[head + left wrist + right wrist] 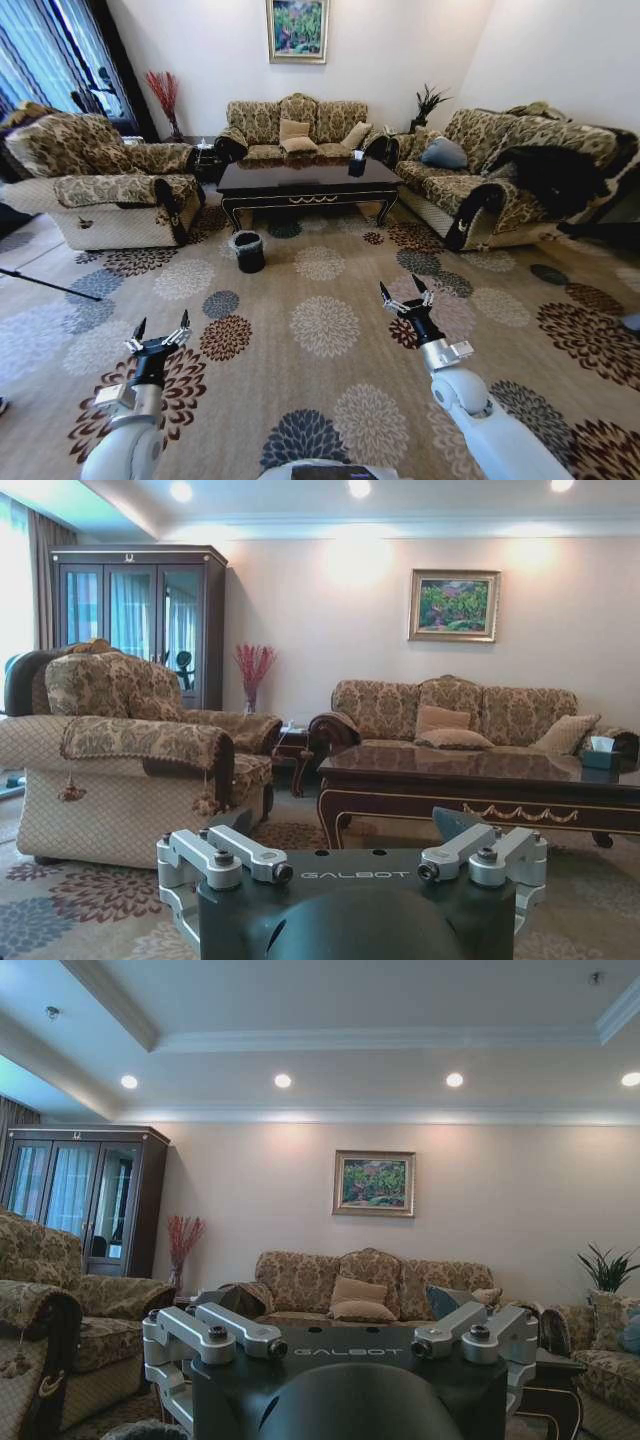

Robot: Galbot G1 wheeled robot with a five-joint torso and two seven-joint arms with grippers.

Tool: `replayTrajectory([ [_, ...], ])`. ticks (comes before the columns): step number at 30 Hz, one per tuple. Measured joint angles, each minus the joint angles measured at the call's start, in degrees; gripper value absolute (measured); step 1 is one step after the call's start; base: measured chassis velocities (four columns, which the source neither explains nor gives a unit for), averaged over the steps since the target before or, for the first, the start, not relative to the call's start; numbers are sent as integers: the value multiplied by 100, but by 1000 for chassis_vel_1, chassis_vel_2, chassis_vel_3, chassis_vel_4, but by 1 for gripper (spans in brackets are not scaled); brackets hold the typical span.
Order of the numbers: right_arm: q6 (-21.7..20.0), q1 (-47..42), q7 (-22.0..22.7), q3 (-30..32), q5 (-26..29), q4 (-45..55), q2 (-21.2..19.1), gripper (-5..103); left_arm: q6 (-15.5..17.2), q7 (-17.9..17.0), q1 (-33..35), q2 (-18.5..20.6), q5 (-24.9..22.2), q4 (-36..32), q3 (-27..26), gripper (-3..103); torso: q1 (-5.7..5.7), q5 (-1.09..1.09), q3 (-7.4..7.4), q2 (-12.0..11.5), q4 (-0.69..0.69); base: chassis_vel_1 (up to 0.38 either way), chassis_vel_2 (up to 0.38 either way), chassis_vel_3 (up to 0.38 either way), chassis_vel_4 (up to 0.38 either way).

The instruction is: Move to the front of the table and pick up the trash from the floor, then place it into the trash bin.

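Far back from the bench, both tools released above the patterned carpet.

Left tool and right tool held low with fingers spread, gripping nothing. "GALBOT" printed on each tool body in the wrist views. Trash bin standing on the carpet just before the bench's left front corner. Trash impossible to make out.

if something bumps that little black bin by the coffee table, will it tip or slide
The trash bin looks small and probably light, so a bump would likely slide it. It stands on patterned carpet, which may catch its base and tip it. Its liner bag looks thin and floppy.
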Motion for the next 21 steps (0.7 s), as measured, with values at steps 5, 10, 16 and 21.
replayTrajectory([
  [5,0,0,0,0,0,0,0,100,0,0,0,0,0,0,0,100,60,0,71,131,0,0,0,0,0],
  [10,0,0,0,0,0,0,0,100,0,0,0,0,0,0,0,100,117,0,151,269,0,0,0,0,0],
  [16,0,0,0,0,0,0,0,100,0,0,0,0,0,0,0,100,189,0,238,426,0,0,0,0,0],
  [21,0,0,0,0,0,0,0,100,0,0,0,0,0,0,0,100,242,0,303,545,0,0,0,0,0],
])
